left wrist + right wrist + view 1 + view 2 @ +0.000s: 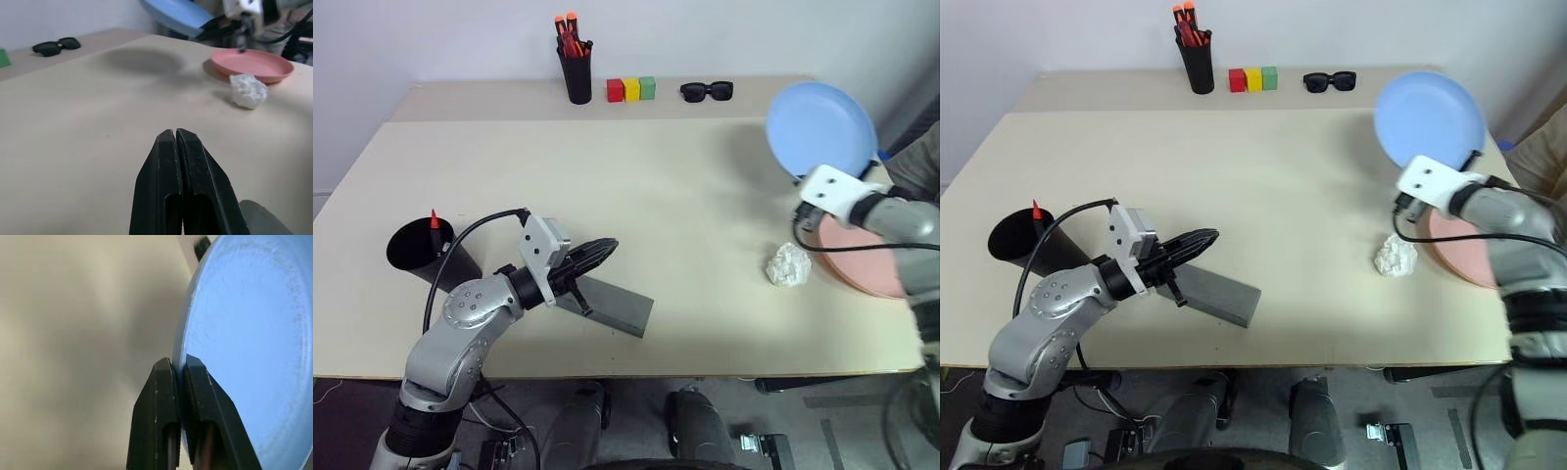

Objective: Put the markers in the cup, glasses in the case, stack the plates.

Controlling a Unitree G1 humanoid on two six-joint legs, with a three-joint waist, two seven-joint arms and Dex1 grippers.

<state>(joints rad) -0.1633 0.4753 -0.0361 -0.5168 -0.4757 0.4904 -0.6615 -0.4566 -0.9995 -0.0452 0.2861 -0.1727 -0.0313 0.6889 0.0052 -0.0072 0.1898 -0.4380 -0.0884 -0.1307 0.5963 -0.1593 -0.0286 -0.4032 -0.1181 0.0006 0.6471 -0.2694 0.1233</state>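
Right claw (178, 369) pinched on blue plate (822, 127) rim, lifted at two o'clock; left claw (175, 139) closed, empty, over case (612, 305).

No legible text, label, brand, number or sign is found on any surface in these views.
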